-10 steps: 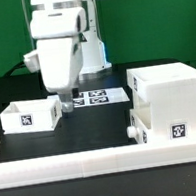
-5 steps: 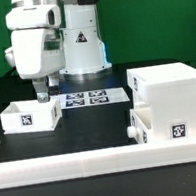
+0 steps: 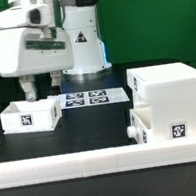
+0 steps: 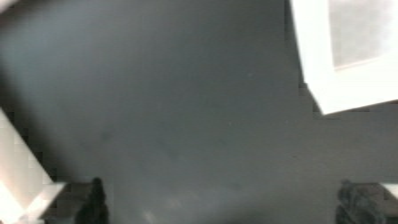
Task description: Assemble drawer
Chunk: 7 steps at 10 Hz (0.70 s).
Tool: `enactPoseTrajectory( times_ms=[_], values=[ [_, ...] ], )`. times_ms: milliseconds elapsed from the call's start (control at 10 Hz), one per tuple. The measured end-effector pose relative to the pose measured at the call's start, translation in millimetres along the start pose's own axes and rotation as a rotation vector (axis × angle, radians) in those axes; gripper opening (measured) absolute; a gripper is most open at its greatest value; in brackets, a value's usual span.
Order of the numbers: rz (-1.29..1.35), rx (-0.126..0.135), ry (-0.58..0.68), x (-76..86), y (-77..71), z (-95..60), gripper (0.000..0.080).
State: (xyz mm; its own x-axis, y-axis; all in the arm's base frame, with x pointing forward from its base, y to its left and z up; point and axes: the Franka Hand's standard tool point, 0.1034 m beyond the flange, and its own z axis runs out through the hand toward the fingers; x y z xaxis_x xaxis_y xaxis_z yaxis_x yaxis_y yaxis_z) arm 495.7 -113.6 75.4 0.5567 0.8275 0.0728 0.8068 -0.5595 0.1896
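The large white cube-like casing (image 3: 170, 89) stands at the exterior view's right. A small box tray (image 3: 156, 124) with a tag sits in its lower front. A second shallow white tray (image 3: 28, 116) with a tag stands at the exterior view's left. My gripper (image 3: 41, 92) hangs open and empty just above this tray's back edge. In the wrist view my gripper (image 4: 222, 204) shows two dark fingertips (image 4: 82, 201) far apart over the dark table. A blurred white part (image 4: 350, 58) lies off to one side; I cannot tell which part it is.
The marker board (image 3: 86, 98) lies flat behind the middle of the black table. A long white border rail (image 3: 106, 166) runs along the front edge. The robot base (image 3: 84, 47) stands at the back. A white strip (image 4: 13, 170) shows at the wrist view's edge.
The arm has swung toward the exterior view's left, from over the marker board to above the left tray. The jaws stay open. No part has moved.
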Motion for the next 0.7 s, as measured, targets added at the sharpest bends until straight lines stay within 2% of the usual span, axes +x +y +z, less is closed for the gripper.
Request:
enactPoseTrajectory(
  times_ms=[200, 700],
  values=[
    [0.186, 0.001, -0.006, -17.7, -1.3, 2.5, 0.0649],
    [0.495, 0.005, 0.001, -16.7, -0.6, 2.5, 0.0649]
  ],
)
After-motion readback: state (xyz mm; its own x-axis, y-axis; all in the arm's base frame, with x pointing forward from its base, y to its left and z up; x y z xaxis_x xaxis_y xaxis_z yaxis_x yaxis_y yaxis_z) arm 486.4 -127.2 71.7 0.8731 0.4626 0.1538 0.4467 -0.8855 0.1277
